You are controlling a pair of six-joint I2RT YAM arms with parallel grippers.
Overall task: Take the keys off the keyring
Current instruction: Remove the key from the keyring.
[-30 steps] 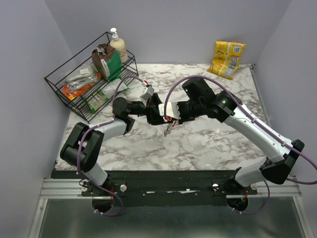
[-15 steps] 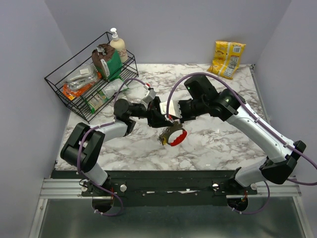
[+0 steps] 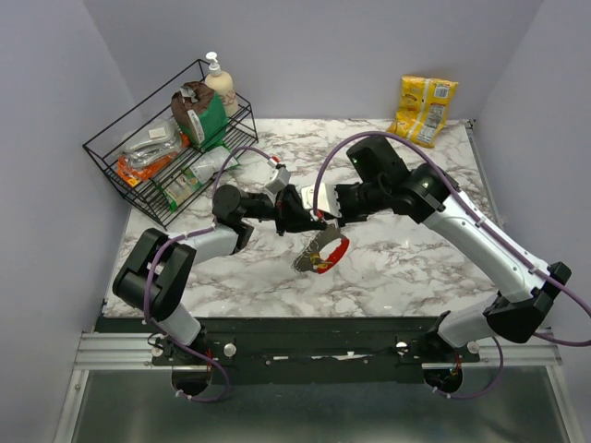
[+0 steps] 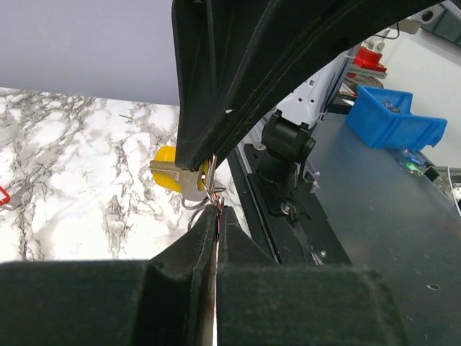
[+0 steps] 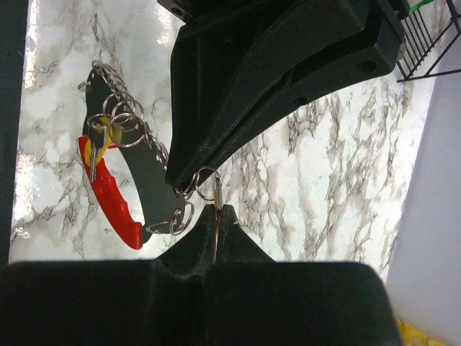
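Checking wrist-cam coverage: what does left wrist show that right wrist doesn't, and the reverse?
Left wrist only: the metal bench beyond the table edge, with a black mount and a blue bin.
Right wrist only: the keyring laid out in full, red loop plus its chain of small rings, and a corner of the wire rack.
Both: the marble table, a key with yellow on it, and each view's own jaws closed at a thin metal ring.

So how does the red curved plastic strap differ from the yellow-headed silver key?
The red curved plastic strap is clearly longer than the yellow-headed silver key. The strap bows in an arc; the key is straight. The strap is all red; the key is two-toned. Both hang in the same bunch with the metal rings.
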